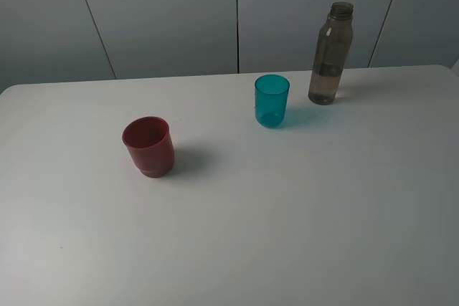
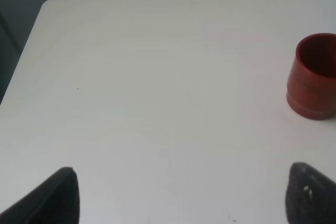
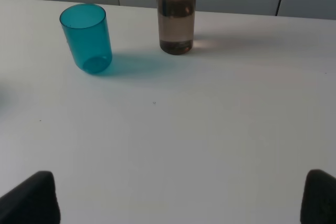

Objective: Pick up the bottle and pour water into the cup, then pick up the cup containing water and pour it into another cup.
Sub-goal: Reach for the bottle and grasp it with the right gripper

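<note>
Grabbing the bottle [image 1: 330, 55] is the first job, and it is not yet done. The bottle stands straight up near the far edge of the table [image 1: 301, 234], toward the far right corner. It looks to have no cap, and its lower part looks to hold water (the line shows best in the right wrist view). The blue cup [image 1: 272, 101] stands just beside it, a bit nearer the middle of the table, not touching. The red cup [image 1: 148, 147] stands well apart, toward the left edge. Both cups are upright.

The right gripper [image 3: 176, 200] is wide open and holds nothing. It points toward the bottle but is well apart from it. The left gripper [image 2: 184, 198] is wide open too, with nothing in it.

To do this well, I think the right gripper should go straight in with one finger on each side of the bottle. It should hold the fat part, not the thin neck. It should close softly, since the bottle is tall and could tip. It should keep away from the blue cup and lift straight up so no water spills.
</note>
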`<state>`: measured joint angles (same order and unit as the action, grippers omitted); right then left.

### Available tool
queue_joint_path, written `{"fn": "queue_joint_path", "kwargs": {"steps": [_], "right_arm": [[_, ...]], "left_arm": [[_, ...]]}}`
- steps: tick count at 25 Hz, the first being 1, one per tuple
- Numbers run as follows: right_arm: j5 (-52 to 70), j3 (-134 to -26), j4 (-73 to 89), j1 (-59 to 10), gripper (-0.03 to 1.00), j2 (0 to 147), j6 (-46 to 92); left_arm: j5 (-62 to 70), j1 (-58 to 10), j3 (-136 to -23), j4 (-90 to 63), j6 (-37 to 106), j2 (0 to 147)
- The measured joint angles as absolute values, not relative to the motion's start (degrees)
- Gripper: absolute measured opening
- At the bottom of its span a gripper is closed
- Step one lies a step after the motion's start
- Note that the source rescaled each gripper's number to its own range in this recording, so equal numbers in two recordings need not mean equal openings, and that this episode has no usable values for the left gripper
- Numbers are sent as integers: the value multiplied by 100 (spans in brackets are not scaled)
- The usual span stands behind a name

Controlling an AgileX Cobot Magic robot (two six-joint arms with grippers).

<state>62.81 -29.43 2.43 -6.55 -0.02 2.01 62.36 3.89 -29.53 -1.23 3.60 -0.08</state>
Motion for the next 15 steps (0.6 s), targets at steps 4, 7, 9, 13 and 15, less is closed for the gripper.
{"fn": "queue_joint_path", "kwargs": {"steps": [4, 7, 9, 13, 15], "right_arm": [[6281, -2943, 243, -655, 100, -2, 201], [6281, -2943, 243, -655, 100, -2, 201], [6281, -2943, 243, -655, 100, -2, 201], [6281, -2943, 243, -655, 100, -2, 201], [6281, -2943, 243, -655, 100, -2, 201]], "left_arm": [[6236, 389, -2953, -123, 360, -8], [6236, 389, -2953, -123, 360, -8], [6236, 389, -2953, -123, 360, -8], [6236, 389, -2953, -123, 360, -8], [6236, 389, -2953, -123, 360, -8]]}}
